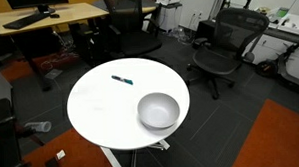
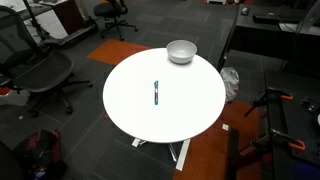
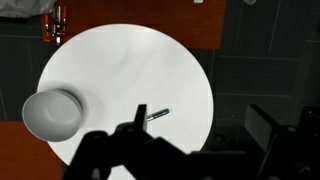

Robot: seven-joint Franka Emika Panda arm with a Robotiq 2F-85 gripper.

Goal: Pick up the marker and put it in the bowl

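Note:
The marker (image 1: 121, 79) is a short dark stick with a blue-teal section. It lies flat on the round white table (image 1: 95, 110), apart from the bowl. The light grey bowl (image 1: 158, 110) stands upright and empty near the table's edge. Both also show in an exterior view: the marker (image 2: 157, 93) mid-table, the bowl (image 2: 181, 51) at the far rim. In the wrist view my gripper (image 3: 200, 125) is high above the table, open and empty. Its dark fingers frame the table's edge, with the marker (image 3: 158, 114) beside one finger and the bowl (image 3: 52, 113) further off. The arm is not seen in either exterior view.
Black office chairs (image 1: 223, 46) (image 2: 40, 70) stand around the table on dark floor. A wooden desk (image 1: 47, 17) is at the back. An orange-red mat (image 2: 215, 150) lies beside the table's base.

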